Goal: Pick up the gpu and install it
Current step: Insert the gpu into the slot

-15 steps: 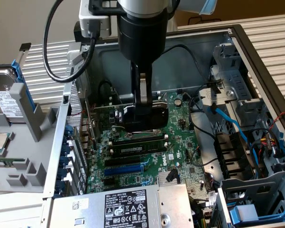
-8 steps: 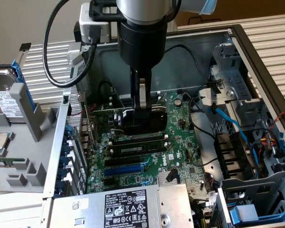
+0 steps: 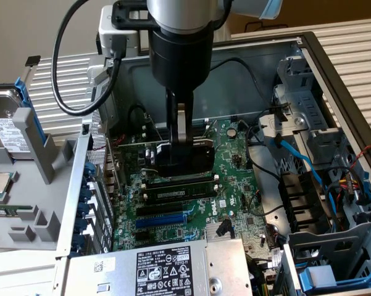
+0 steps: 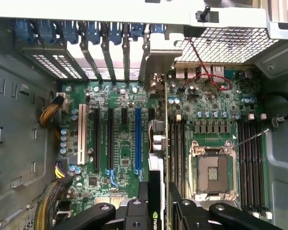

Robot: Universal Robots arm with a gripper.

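closest to us, the gripper (image 4: 158, 211) was clamped on the gpu (image 4: 156, 179), pinching its flat faces so the card stood on edge over the motherboard (image 4: 122, 143), just beside the blue slot (image 4: 138, 139). its silver bracket (image 4: 159, 53) faced the rear case openings (image 4: 115, 52), where it would belong. whether it was seated, we could not tell.

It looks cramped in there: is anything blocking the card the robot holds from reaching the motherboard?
Nothing visible does. The gpu sits clamped in the end effector, edge-down over the motherboard, and the neighbouring expansion slots are bare. The spot directly beneath is hidden by the gpu itself.
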